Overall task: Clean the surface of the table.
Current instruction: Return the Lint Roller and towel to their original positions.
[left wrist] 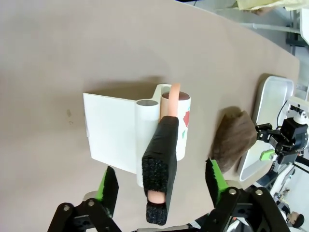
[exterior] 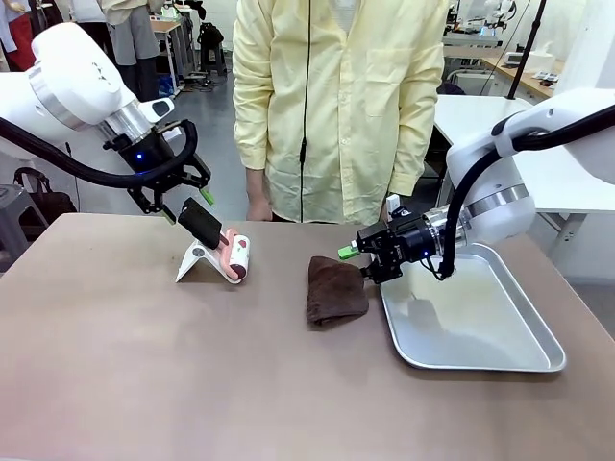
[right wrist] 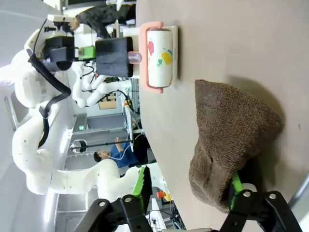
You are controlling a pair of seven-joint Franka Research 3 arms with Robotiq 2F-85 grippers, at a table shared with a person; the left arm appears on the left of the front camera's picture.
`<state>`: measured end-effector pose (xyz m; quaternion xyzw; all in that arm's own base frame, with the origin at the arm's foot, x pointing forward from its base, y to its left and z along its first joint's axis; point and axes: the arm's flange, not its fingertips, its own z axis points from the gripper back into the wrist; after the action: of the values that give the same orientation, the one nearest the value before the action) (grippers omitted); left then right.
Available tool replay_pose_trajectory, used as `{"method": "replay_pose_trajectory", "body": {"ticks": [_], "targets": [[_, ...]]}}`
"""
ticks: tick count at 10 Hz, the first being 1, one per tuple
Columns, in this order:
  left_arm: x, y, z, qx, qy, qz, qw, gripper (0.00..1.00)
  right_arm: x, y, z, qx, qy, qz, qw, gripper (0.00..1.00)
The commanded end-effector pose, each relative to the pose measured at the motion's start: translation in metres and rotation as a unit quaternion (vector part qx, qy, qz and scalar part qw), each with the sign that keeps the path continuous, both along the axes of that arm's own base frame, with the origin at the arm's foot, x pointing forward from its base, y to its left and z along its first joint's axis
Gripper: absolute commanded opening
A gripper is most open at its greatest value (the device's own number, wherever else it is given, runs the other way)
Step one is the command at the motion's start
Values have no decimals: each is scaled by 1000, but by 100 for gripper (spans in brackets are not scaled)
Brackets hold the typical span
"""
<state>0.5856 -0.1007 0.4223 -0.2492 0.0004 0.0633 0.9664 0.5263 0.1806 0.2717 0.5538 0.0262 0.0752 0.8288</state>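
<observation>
grippers first, going left to right: the left gripper (exterior: 184,198) hangs over the far-left part of the table (exterior: 144,384) with its green-padded fingers spread wide, and in the left wrist view (left wrist: 159,186) the black-wrapped handle of the lint roller (exterior: 233,257) rises between the pads without either pad touching it. that roller lies in its white stand (exterior: 197,261), which rests flat on the brown top. judged by its look the roller is light and stiff, its paper drum likely tacky, so the padded handle (left wrist: 158,166) is the sensible place to take hold, squeezed across its narrow sides; the stand seems light enough to drag along if the roller sticks in it. near the middle lies the brown cloth (exterior: 335,290), soft and limp, bunched in a low heap just beside the metal tray (exterior: 538,355); it should fold and slump when lifted, so a pinch on a thick fold near its edge would hold better than a grab at the flat. the right gripper (exterior: 363,259) sits low at the cloth's far-right corner, jaws apart, and the right wrist view (right wrist: 188,195) shows one pad tucked under the cloth's edge, though whether it presses on the fabric i cannot tell. the table itself is broad, smooth and matte, nothing to lift, only to wipe.
</observation>
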Motion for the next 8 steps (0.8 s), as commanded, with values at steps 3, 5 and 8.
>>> {"method": "replay_pose_trajectory", "body": {"ticks": [3,5,8], "targets": [[-11,22,19,-22,-21,41,999,100,-5,-24,18,-20,-18,-22,999,100],[-18,36,30,-33,-41,60,997,100,-17,-39,44,-68,-44,-50,995,100],[-48,77,45,-151,-41,37,987,100,-33,-72,58,34,-33,-18,999,100]]}}
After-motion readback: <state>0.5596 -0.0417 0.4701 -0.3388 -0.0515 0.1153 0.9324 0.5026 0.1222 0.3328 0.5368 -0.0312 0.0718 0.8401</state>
